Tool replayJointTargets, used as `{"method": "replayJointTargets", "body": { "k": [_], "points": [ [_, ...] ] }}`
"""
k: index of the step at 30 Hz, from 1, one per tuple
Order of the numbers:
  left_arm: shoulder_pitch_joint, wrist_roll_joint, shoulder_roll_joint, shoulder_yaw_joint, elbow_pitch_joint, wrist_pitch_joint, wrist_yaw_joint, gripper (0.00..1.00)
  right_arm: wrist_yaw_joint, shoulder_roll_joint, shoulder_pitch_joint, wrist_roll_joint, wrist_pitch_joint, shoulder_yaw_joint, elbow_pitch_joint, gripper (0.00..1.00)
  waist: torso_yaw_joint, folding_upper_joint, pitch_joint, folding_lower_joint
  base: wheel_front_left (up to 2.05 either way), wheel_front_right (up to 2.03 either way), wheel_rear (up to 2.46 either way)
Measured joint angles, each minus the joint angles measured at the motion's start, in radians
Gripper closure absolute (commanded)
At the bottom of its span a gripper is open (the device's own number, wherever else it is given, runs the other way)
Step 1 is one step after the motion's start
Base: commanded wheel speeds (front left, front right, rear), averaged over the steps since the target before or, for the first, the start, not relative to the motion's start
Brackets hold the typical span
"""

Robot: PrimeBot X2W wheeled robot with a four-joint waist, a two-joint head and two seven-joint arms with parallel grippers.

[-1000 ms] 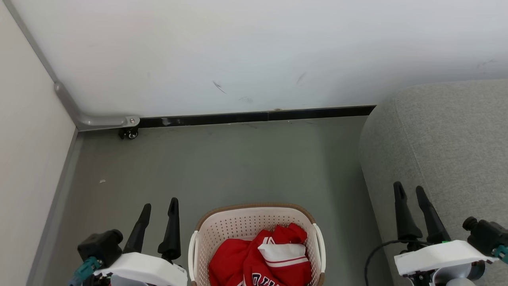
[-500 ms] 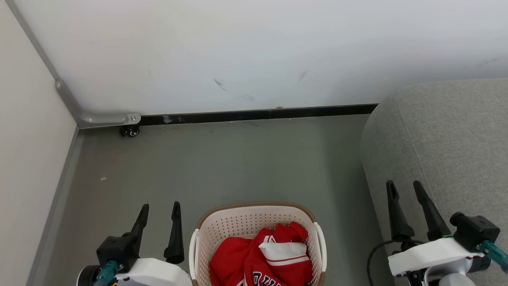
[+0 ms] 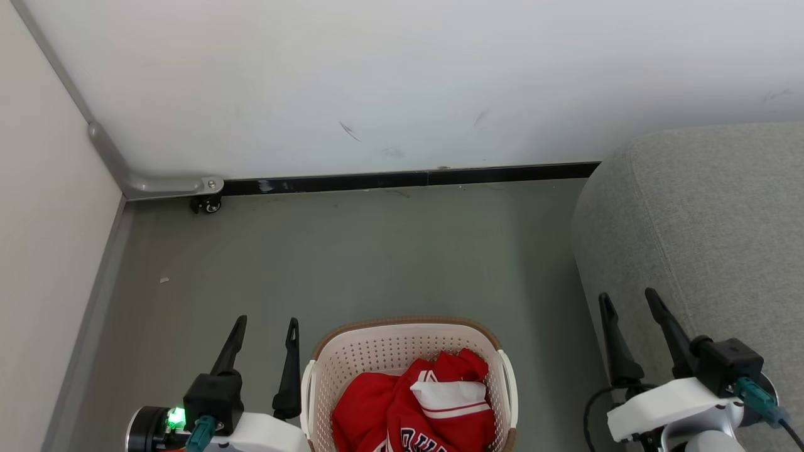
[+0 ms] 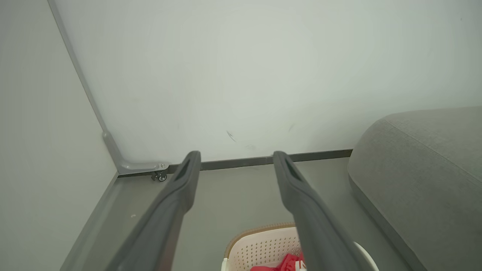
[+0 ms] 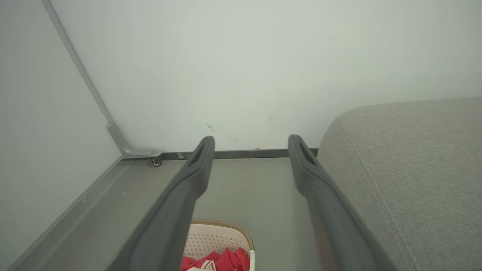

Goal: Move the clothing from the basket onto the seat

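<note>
The cream perforated basket [image 3: 370,351] with a brown rim stands on the floor at the bottom middle of the head view. Red clothing [image 3: 377,408] with white striped trim lies bunched inside it. The grey seat [image 3: 710,207] rises at the right. My left gripper [image 3: 267,323] hangs open just left of the basket, with nothing between its fingers. Open as well, my right gripper [image 3: 628,298] is over the seat's left edge. The left wrist view shows the basket [image 4: 263,241], the clothing [image 4: 290,261] and the seat [image 4: 421,165]. In the right wrist view are the basket [image 5: 214,235], clothing [image 5: 222,259] and seat [image 5: 406,150].
A white wall [image 3: 402,81] with a black baseboard [image 3: 402,181] closes the far side. A second panel [image 3: 44,251] bounds the left, with a small caster [image 3: 206,204] at the corner. Grey floor [image 3: 352,251] lies between the basket and the wall.
Both grippers have rolled at the wrist and shifted slightly: the left toward the basket, the right leftward and lower. Basket and clothing have stayed put.
</note>
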Motion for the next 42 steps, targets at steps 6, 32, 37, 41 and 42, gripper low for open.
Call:
{"method": "replayJointTargets", "body": {
  "k": [6,32,37,41,42],
  "points": [
    [0.0,-0.001,-0.001,0.007,0.01,0.0,0.007,0.0,0.0,0.001,-0.003,0.0,0.002,-0.012,0.011,0.0,0.0,0.0,0.001,-0.0001,0.0,0.0,0.0],
    [-0.002,-0.035,-0.004,0.032,0.038,0.0,0.007,0.0,0.0,0.002,-0.004,0.033,0.034,0.013,0.037,0.0,0.002,0.0,0.006,-0.0002,0.0,0.0,0.0],
    [-0.002,-0.035,-0.005,0.035,0.042,0.0,0.007,0.0,0.0,0.002,-0.004,0.035,0.034,0.013,0.037,0.0,0.001,0.0,0.009,-0.0002,0.0,0.0,0.0],
    [-0.007,-0.035,-0.005,0.036,0.047,0.0,0.007,0.0,0.0,0.002,-0.004,0.036,0.034,0.013,0.037,0.0,0.0,0.0,0.013,-0.0002,0.0,0.0,0.0],
    [-0.009,-0.035,-0.005,0.036,0.05,0.0,0.007,0.0,0.0,0.002,-0.004,0.036,0.034,0.013,0.037,0.0,-0.001,0.0,0.014,-0.0002,0.0,0.0,0.0]
  ]
}}
